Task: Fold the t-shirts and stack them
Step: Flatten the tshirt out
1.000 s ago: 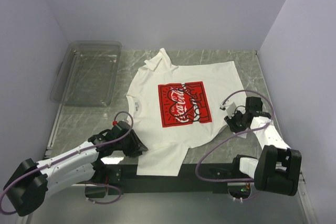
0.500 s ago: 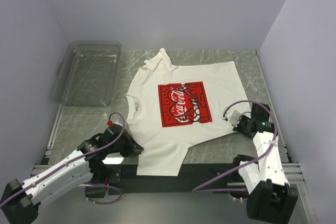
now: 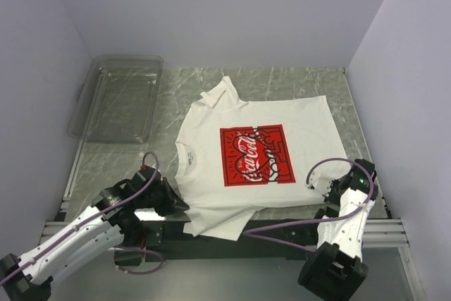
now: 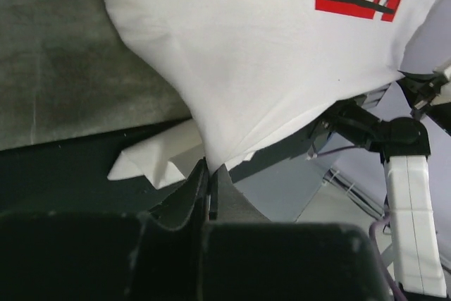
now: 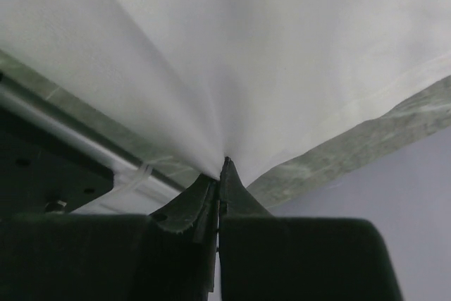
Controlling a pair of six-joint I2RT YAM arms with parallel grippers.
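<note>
Tension is my main concern here: the t-shirt [image 3: 257, 156] lies print-up on the table [image 3: 120, 163], collar toward the left, its near sleeve spilling over the front edge, and both grippers have it by its near side. The left gripper [image 3: 169, 201] is clamped on a pinch of white cloth by the near shoulder. The right gripper [image 3: 325, 189] is closed on the near hem corner, with fabric fanning taut from its tips. I would move both wrists together, low and level, pulling apart just enough to flatten wrinkles without skewing the print. My left arm stretches diagonally from the near-left corner, wrist well above the table. My right arm is bent sharply, wrist tucked at the near-right corner.
</note>
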